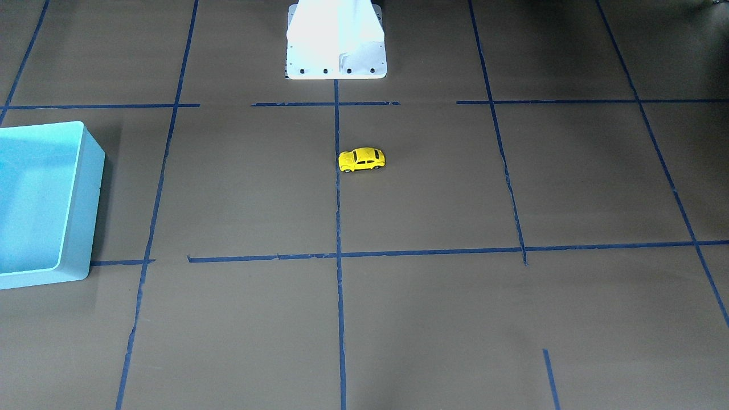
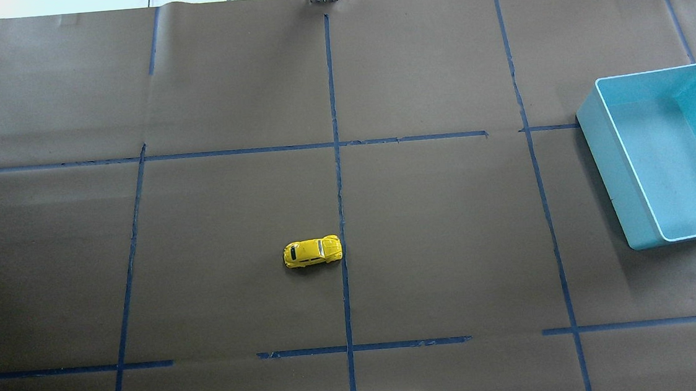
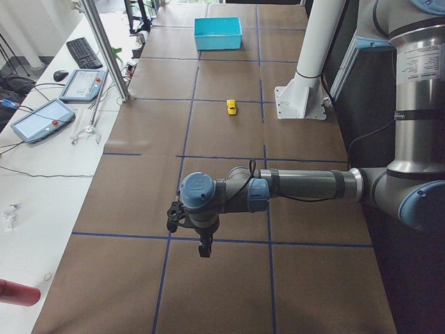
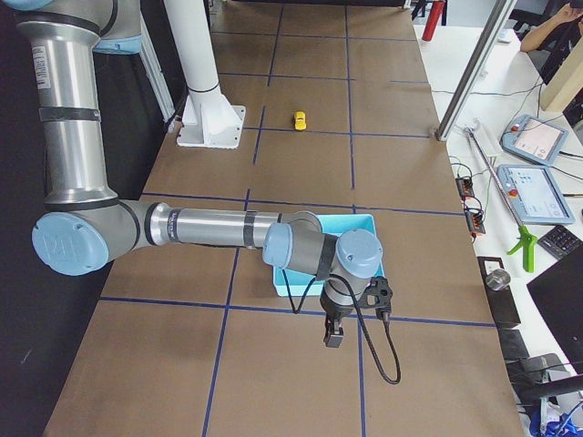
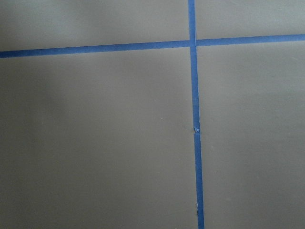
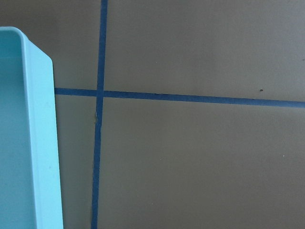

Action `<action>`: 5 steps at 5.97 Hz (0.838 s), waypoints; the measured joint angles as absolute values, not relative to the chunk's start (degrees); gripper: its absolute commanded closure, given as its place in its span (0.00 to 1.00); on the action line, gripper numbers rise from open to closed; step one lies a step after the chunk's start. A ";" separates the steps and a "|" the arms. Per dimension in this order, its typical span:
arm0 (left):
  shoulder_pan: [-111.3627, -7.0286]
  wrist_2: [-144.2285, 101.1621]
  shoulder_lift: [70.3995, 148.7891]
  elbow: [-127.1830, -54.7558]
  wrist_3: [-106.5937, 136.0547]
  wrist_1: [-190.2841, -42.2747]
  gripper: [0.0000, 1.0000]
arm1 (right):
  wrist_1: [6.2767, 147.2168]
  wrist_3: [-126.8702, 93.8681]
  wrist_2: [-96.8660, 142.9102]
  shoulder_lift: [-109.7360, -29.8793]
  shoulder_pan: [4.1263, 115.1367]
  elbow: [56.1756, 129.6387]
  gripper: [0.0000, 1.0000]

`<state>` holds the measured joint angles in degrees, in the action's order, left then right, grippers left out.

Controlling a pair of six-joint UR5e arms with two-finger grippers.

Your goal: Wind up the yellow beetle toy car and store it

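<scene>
The yellow beetle toy car [image 1: 361,160] stands on its wheels on the brown table, near the centre tape line and untouched; it also shows in the overhead view [image 2: 313,252] and both side views [image 3: 231,106] [image 4: 300,120]. The light blue bin [image 2: 614,181] sits empty at the table's right end [image 1: 94,210] [image 6: 43,143]. My left gripper [image 3: 204,247] hangs over the table's left end, far from the car. My right gripper [image 4: 332,339] hangs just beyond the bin [image 4: 351,223]. Both show only in side views, so I cannot tell open or shut.
The white robot base [image 1: 336,40] stands at the table's robot-side edge, close behind the car. Blue tape lines grid the brown paper. A side bench with tablets [image 3: 38,118] and cables runs along the far edge.
</scene>
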<state>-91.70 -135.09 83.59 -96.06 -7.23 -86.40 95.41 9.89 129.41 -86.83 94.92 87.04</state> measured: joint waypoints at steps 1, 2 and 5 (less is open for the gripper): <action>-91.68 -135.09 83.61 -96.07 -7.09 -86.40 0.00 | 95.31 9.97 129.81 -87.11 94.94 87.64 0.00; -91.67 -135.09 83.65 -96.06 -6.90 -86.40 0.00 | 95.57 10.12 130.50 -88.47 95.28 89.03 0.00; -91.67 -135.11 83.65 -96.03 -6.77 -86.40 0.00 | 95.57 10.45 131.34 -94.64 95.95 94.55 0.00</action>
<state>-91.67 -135.11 83.65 -96.03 -6.77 -86.40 95.57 10.45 131.34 -94.64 95.95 94.55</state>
